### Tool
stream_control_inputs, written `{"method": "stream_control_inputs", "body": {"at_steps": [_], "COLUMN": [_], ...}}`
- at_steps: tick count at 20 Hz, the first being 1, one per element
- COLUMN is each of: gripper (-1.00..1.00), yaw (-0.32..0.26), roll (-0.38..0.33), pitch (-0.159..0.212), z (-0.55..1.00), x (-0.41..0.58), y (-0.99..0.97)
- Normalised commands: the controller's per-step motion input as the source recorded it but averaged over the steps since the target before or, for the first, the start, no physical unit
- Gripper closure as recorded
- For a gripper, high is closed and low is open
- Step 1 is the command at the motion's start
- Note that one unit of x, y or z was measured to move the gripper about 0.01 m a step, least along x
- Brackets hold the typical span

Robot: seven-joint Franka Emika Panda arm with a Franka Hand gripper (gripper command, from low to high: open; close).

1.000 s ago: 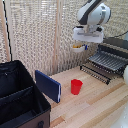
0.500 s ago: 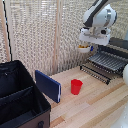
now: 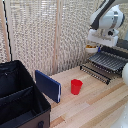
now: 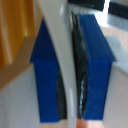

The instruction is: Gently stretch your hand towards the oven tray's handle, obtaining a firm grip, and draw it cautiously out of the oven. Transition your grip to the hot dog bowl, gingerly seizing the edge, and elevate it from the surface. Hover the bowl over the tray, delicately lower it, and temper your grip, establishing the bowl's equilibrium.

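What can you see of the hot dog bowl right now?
The hot dog bowl is small, round and white, with yellow-orange food showing inside. It hangs upright in the air under the gripper, beside the oven tray rather than on it. In the wrist view its pale rim sits pinched between blue pads.

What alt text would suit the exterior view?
A white robot arm holds a small white bowl in the air beside the pulled-out wire tray, at the exterior view's right. On the wooden table stand a red cup, a blue case and a large black case.
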Motion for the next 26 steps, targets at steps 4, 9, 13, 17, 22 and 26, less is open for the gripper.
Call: {"method": "stream_control_inputs", "body": {"at_steps": [4,9,13,17,22,26], "gripper": [1.00,1.00,1.00,-1.00,-1.00,-1.00], "yaw": [-0.114,-0.073,-0.003,0.000,-0.009,0.000], "roll": [0.006,0.002,-0.033,-0.013,-0.049,-0.043], "pitch": [0.001,0.000,-0.002,-0.001,-0.001,0.004], "z": [0.01,-0.13,-0.16,-0.09,0.00,0.00], "x": [-0.110,-0.185,-0.164,-0.148,-0.082,0.000], "y": [-0.87,-0.49,-0.04,0.00,0.00,0.00]}}
